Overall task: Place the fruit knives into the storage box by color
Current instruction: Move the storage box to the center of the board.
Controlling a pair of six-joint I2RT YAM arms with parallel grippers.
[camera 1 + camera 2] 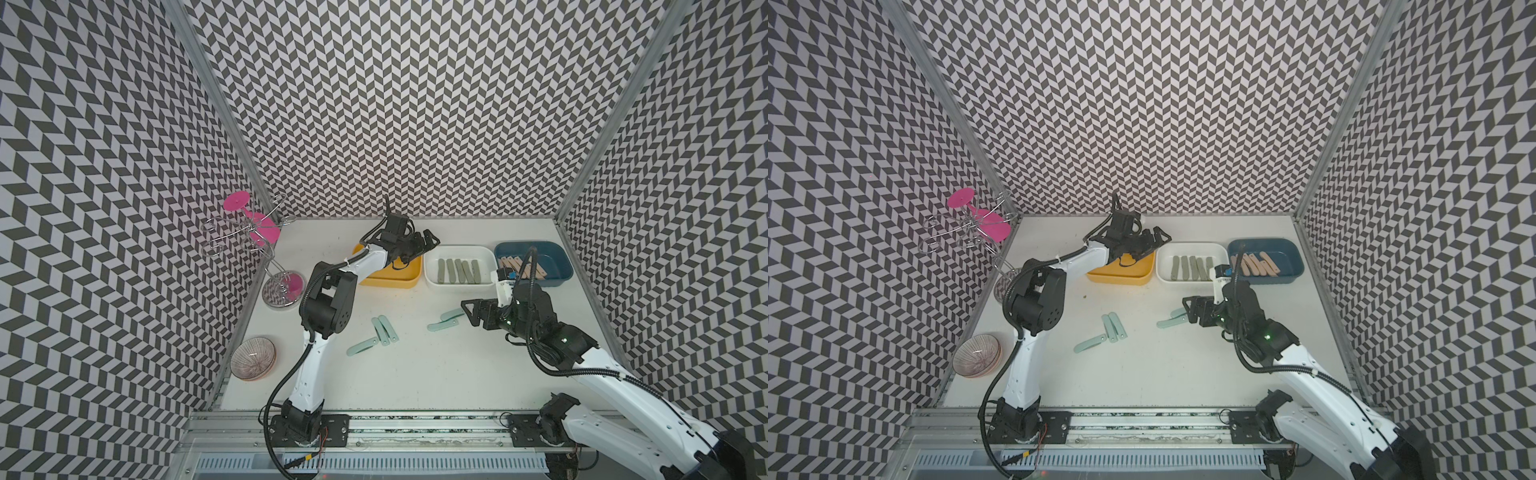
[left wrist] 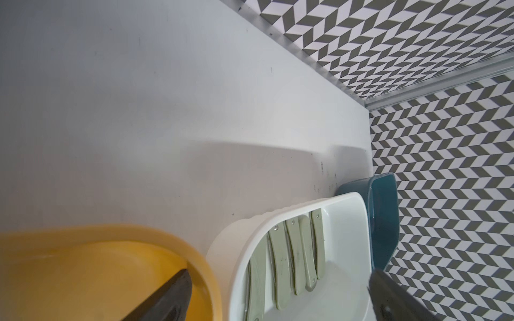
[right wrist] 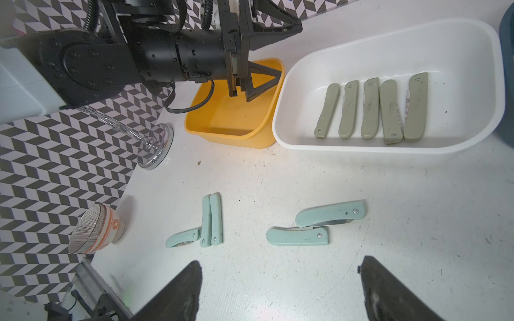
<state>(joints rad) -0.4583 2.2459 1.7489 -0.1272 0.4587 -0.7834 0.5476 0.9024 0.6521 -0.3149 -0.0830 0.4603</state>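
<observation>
Over the yellow box (image 1: 390, 284) the left gripper (image 1: 417, 249) hangs spread and empty. Three mint-blue fruit knives (image 1: 380, 332) lie mid-tabletop (image 1: 415, 374), with a mint-blue pair (image 1: 446, 320) just beside the right gripper (image 1: 471, 314), likewise spread and empty. Five sage knives (image 1: 459, 271) sit in the white box (image 1: 457, 248). Peach knives (image 1: 1258, 264), perhaps five, lie in the blue box (image 1: 561, 266).

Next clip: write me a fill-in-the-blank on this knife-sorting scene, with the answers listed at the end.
1. The white box holds ___ grey-green knives.
2. The blue box with the peach knives stands beside the ___ box.
3. The yellow box is ___.
4. The left gripper and the right gripper both have jaws ___.
Missing words: five, white, empty, open.
</observation>
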